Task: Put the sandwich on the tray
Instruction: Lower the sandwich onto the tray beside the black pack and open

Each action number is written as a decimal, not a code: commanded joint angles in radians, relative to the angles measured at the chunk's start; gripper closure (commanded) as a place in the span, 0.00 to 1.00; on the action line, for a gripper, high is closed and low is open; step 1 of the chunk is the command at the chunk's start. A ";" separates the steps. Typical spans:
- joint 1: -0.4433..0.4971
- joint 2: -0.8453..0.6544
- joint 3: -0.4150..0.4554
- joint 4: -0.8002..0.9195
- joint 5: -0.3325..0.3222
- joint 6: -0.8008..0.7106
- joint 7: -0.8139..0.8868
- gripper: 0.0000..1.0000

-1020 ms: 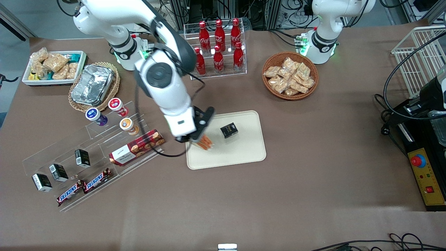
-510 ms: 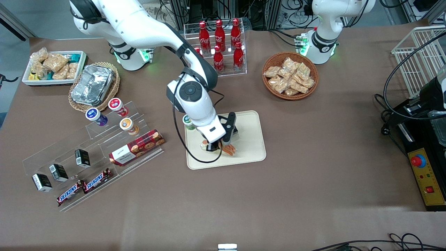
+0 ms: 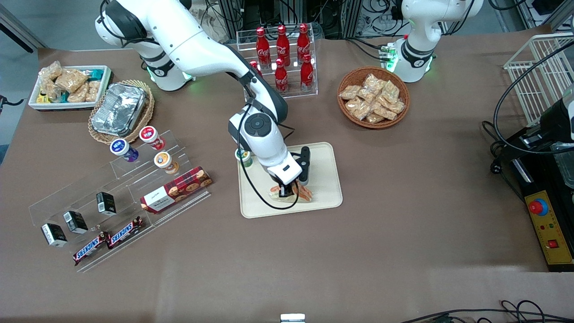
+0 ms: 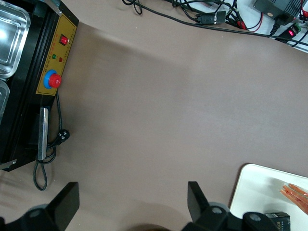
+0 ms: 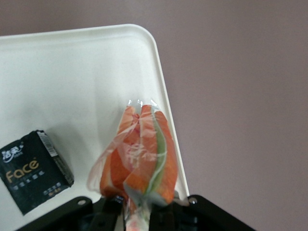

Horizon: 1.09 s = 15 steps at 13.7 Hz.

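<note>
Our gripper pinches the sandwich low over the tray; soft bread and slippery wrap, so we judge gentle edge-holding best.

My gripper, black matt plastic, low over the tray: smooth cream plastic, slight sheen. Sandwich in clear glossy crinkled film. Black box looks like printed matt pack. Table cover matt brown, cloth-like. Foil container shiny crinkled metal in woven wicker.
</note>
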 commanded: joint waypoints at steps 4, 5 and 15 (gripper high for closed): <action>0.002 0.078 -0.001 0.035 -0.015 0.089 -0.114 1.00; 0.002 0.084 -0.001 0.035 -0.015 0.092 -0.125 1.00; 0.000 0.092 -0.001 0.035 -0.008 0.120 -0.113 0.00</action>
